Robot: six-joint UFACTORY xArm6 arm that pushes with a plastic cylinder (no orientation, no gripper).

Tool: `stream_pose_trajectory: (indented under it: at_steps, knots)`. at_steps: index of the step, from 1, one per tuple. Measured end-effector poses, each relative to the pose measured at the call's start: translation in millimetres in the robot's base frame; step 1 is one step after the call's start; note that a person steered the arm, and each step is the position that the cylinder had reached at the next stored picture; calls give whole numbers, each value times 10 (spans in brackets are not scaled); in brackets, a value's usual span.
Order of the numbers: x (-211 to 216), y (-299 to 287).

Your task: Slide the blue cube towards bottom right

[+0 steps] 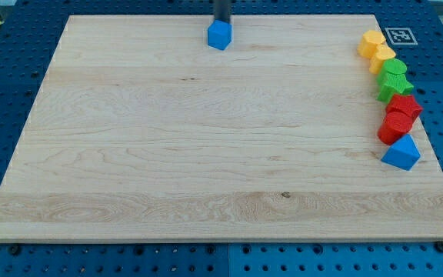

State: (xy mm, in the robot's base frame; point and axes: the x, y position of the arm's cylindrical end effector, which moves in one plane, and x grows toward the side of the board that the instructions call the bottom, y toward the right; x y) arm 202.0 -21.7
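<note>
The blue cube (219,35) sits near the top edge of the wooden board (206,154), a little left of centre. My rod comes down from the view's top just behind the cube. My tip (221,22) is right at the cube's top side, touching or nearly touching it.
Along the board's right edge stands a column of blocks: two yellow blocks (372,43) (382,57), two green blocks (394,71) (395,87), a red star-like block (404,105), a red cylinder (394,127) and a blue triangular block (401,153). A marker tag (400,35) lies beyond the top right corner.
</note>
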Motion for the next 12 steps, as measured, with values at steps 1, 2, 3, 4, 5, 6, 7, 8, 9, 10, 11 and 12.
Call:
stream_pose_trajectory:
  at_steps: [1, 2, 3, 4, 5, 6, 7, 8, 9, 10, 11, 12]
  knots:
    - [204, -209]
    - [343, -86]
    - [488, 33]
    - [715, 156]
    - [704, 410]
    - [629, 731]
    - [834, 923]
    - [1086, 1086]
    - [1331, 1219]
    - [1470, 1371]
    - [1656, 1454]
    - [1859, 1514]
